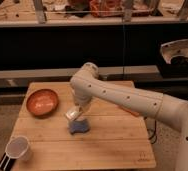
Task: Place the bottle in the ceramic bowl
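The orange-brown ceramic bowl [42, 101] sits at the left rear of the wooden table [112, 145]. My gripper [76, 112] hangs down from the white arm over the table's middle, right of the bowl. It is shut on the small white bottle [72, 114], which is tilted and held just above a blue sponge [80, 128]. The fingers are mostly hidden behind the wrist and the bottle.
A white cup [18, 147] stands at the table's front left corner, with a dark object [4, 162] beside it. An orange thing [131, 111] lies partly hidden under the arm at the right. A dark counter runs behind the table.
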Controlling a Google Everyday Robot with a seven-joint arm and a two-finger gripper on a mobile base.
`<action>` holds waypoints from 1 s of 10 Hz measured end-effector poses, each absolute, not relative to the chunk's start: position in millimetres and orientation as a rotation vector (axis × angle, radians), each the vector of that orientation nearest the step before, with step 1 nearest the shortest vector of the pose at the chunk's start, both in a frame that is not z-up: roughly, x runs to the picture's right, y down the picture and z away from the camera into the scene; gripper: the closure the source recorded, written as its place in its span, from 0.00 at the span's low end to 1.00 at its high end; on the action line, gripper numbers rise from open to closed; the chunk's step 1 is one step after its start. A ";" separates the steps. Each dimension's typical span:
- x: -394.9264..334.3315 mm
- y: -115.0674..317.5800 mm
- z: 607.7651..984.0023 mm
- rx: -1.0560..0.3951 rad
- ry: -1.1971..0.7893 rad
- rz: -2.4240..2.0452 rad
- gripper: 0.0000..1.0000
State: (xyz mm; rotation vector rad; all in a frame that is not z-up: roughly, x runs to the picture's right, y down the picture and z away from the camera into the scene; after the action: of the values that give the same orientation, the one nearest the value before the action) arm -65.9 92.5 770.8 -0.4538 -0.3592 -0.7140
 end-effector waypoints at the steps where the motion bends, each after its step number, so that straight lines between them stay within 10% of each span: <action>1: -68.6 88.6 773.3 -0.452 -0.360 -0.717 1.00; 10: -115.1 66.4 790.7 -0.444 -0.363 -0.756 1.00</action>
State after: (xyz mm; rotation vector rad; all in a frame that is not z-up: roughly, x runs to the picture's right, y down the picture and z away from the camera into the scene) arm -115.1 66.4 790.7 -0.4437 -0.3627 -0.7558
